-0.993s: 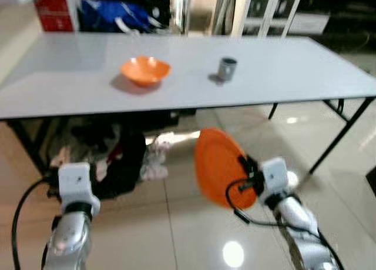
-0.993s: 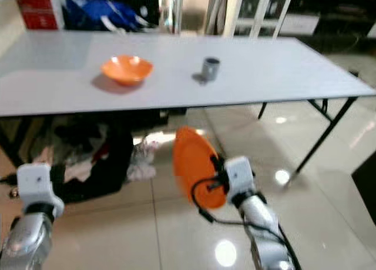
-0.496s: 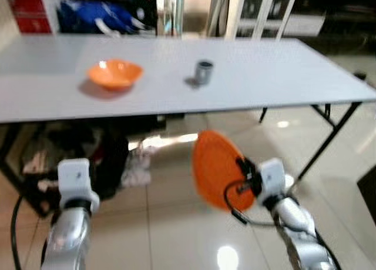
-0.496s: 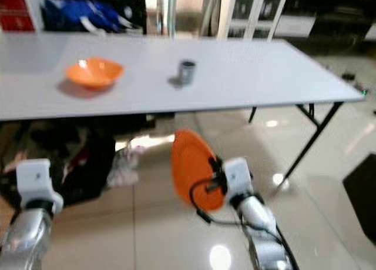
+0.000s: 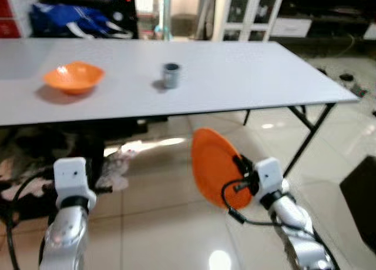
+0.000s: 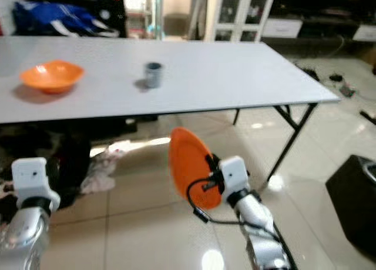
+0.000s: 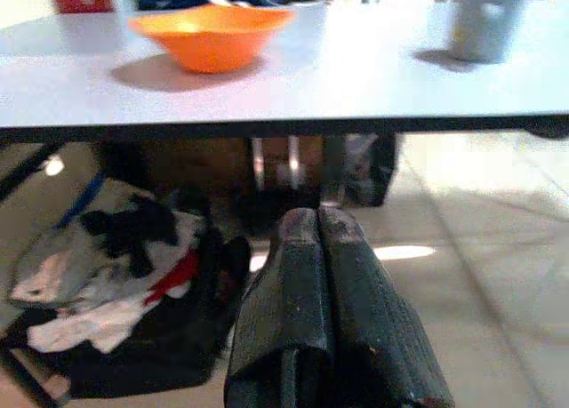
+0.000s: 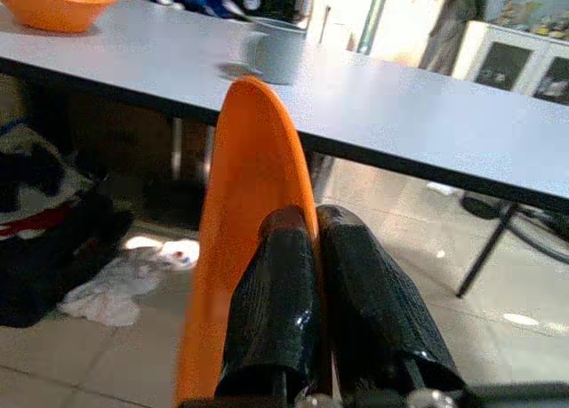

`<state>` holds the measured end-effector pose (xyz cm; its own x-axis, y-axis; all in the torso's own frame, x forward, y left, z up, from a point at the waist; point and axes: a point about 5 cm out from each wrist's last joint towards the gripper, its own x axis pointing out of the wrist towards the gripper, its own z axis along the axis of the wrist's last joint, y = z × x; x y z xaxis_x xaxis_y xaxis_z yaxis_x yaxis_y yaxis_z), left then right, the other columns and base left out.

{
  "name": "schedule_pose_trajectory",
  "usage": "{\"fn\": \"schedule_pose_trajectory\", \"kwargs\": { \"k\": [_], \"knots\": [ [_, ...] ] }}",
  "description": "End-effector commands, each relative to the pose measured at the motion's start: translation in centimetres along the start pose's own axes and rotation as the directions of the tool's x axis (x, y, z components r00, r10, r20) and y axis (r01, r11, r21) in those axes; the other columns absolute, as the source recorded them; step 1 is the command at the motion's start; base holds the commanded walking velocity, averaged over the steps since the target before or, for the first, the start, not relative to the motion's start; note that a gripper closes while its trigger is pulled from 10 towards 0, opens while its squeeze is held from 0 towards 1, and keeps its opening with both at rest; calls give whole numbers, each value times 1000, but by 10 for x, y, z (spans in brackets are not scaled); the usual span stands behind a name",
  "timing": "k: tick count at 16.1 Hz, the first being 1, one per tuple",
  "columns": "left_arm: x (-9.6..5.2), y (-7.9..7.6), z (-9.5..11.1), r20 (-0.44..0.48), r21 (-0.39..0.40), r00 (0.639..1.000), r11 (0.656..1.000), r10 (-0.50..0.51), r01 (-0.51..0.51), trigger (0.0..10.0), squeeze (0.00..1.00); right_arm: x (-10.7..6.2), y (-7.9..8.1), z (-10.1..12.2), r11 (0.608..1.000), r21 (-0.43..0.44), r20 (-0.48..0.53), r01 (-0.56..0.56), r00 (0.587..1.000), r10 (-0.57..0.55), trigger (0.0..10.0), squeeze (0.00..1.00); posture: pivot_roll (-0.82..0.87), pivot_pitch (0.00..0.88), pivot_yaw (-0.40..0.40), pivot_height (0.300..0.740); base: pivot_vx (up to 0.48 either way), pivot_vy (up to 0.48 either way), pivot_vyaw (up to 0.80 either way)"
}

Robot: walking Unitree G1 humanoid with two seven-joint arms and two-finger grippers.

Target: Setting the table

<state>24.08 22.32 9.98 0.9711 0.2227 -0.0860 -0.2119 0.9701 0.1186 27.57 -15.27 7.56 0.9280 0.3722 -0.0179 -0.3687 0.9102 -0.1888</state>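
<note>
Left eye view: the right pincer (image 5: 239, 175) grips an orange plate (image 5: 211, 175) on edge, below and before the counter (image 5: 247, 76), where a bowl (image 5: 73, 77) and cup (image 5: 171, 76) stand apart. The fingertips show at the plate's edge.

Left wrist view: the left pincer (image 7: 318, 226) is closed on nothing, low before the counter's edge.

Right wrist view: both fingers (image 8: 271, 319) clamp the plate's rim; its lower part is cut off.

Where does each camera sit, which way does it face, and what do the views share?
Left and right eye views: on the head, looking down at the table; both silver arms show, right gripper holding the orange plate.
Left wrist view: along the left gripper, toward the orange bowl.
Right wrist view: along its fingers pinching the plate.
All share the bowl and grey cup.
</note>
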Motion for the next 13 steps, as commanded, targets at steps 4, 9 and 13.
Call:
{"fn": "schedule_pose_trajectory", "kwargs": {
  "k": [4, 9, 13],
  "knots": [
    [0, -7, 7, 29, -2, 999, 999, -34, 34, 10000, 0, 2, -7, 9, 1000, -17, 44, 26, 999, -25, 0, 0, 12, 0, -36, 736, 176, 0, 0],
    [2, -10, 11, 41, -11, 998, 999, -46, 46, 10000, 0, 4, -8, 8, 1000, -20, 42, 21, 999, -20, 0, 0, 14, 0, -35, 736, 458, 0, 0],
    [3, -9, 12, 43, -9, 998, 999, -42, 43, 10000, 0, 5, -7, 8, 1000, -20, 42, 18, 999, -17, 0, 0, 17, 0, -34, 736, 458, 0, 0]
  ]
}}
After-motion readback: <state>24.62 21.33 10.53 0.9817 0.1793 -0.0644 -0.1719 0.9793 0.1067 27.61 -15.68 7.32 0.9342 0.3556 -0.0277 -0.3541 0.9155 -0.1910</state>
